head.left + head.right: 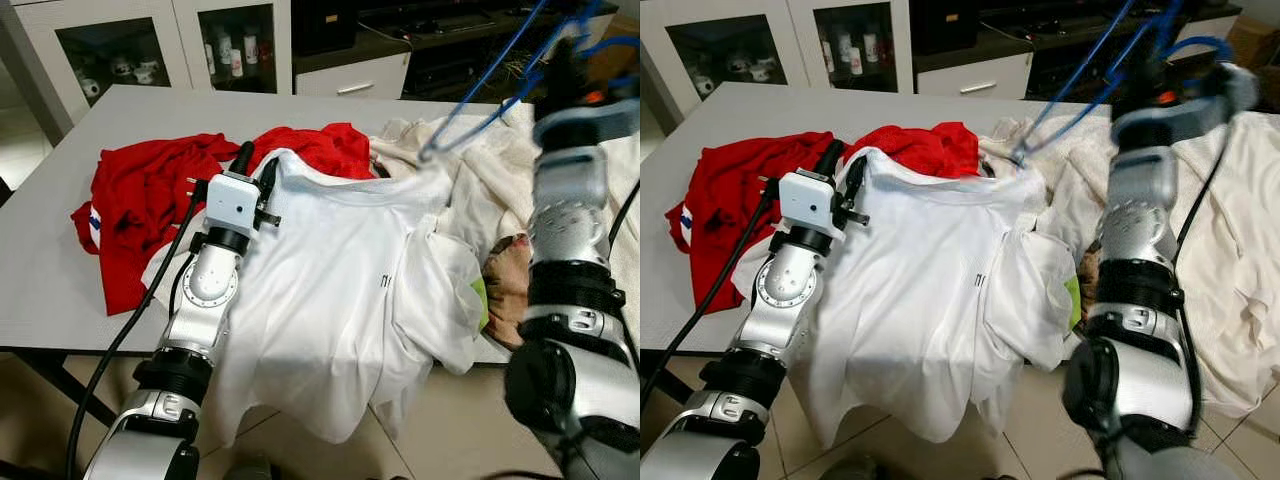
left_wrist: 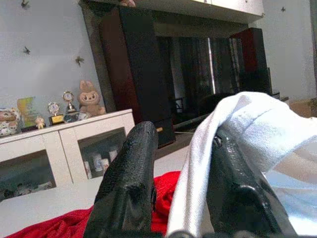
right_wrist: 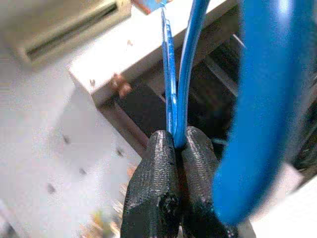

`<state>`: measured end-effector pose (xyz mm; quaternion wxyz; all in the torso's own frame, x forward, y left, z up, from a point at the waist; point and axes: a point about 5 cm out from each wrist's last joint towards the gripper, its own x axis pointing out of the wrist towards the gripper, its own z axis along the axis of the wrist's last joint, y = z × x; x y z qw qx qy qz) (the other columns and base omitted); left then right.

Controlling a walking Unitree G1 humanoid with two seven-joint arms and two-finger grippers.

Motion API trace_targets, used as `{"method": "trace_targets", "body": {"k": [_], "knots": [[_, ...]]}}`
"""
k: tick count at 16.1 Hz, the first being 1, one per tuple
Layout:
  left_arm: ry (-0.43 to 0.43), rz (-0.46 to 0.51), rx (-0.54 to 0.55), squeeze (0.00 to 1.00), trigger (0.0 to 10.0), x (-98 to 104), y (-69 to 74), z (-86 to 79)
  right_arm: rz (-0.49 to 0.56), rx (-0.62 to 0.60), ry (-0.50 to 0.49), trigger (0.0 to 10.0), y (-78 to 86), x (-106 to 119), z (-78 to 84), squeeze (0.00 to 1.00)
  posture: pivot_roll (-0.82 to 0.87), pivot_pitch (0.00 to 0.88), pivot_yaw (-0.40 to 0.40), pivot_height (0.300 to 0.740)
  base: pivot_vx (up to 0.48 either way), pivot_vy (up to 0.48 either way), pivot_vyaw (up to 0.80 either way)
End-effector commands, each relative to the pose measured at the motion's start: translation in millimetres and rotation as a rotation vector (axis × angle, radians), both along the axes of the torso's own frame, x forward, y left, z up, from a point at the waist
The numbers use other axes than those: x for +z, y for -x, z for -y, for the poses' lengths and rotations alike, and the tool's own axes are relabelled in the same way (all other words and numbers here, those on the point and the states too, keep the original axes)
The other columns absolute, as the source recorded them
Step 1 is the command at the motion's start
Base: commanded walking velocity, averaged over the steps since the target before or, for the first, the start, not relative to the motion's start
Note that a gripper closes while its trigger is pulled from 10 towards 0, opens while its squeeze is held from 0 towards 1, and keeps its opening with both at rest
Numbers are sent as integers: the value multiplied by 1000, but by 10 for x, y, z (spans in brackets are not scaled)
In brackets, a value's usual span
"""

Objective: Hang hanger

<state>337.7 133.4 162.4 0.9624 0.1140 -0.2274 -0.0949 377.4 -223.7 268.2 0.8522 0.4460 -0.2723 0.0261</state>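
My white shirt [image 1: 340,290] drooped over the table [image 1: 40,270] edge; its collar hung over one finger of the open left gripper [image 2: 183,193], right gripper [image 3: 176,144] clenched the blue hanger [image 1: 480,100] above it.

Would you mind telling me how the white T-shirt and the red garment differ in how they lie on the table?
The white T-shirt hangs from the raised left gripper and over the table's front edge; the red garment lies crumpled, wholly on the tabletop. The left gripper holds the white T-shirt's edge draped over one finger, its jaws open; nothing holds the red garment. The white T-shirt partly overlaps the red garment. Both are unhung.
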Motion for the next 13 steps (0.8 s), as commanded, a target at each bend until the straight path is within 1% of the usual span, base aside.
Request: {"method": "trace_targets", "body": {"k": [1, 4, 6, 7, 8, 9, 10, 11, 12, 13], "knots": [[-6, 4, -3, 0, 10000, 2, -1, 18, 41, 11, -137, 10000, 4, 29, 65, 0, 166, 2, -27, 740, 0, 0, 0], [-8, 5, 3, 0, 10000, -5, 4, 0, 39, 0, -181, 10000, 24, -39, 159, 0, 172, 1, -29, 740, 0, 0, 0], [-9, 4, 7, 0, 10000, -9, 8, -17, 26, -55, -169, 10000, 52, -54, 273, 0, 172, 0, -28, 740, 0, 0, 0], [-10, 4, 6, 0, 10000, -9, 9, -17, 59, -93, -75, 10000, 93, 46, 305, 0, 168, 1, -24, 740, 0, 0, 0], [-10, 3, 3, 0, 10000, -10, 6, -11, 100, -116, 30, 10000, 127, 166, 283, 0, 164, 3, -23, 740, 0, 0, 0], [-10, 2, 0, 0, 10000, -12, 6, 0, 128, -161, 188, 10000, 163, 288, 231, 0, 164, 3, -23, 740, 0, 0, 0], [-10, 3, -5, 0, 10000, -12, 7, 14, 154, -215, 408, 10000, 199, 406, 110, 0, 164, 3, -23, 740, 0, 0, 0], [-9, 2, -8, 0, 10000, -11, 3, 27, 172, -269, 642, 10000, 219, 472, -52, 0, 153, 0, -20, 740, 0, 0, 0], [-9, 2, -9, 0, 10000, -10, -1, 32, 170, -281, 731, 10000, 215, 467, -123, 0, 152, 0, -21, 740, 0, 0, 0], [-9, 2, -10, 0, 10000, -6, -7, 38, 98, -293, 893, 10000, 153, 365, -207, 0, 151, 0, -22, 740, 0, 0, 0]]}}
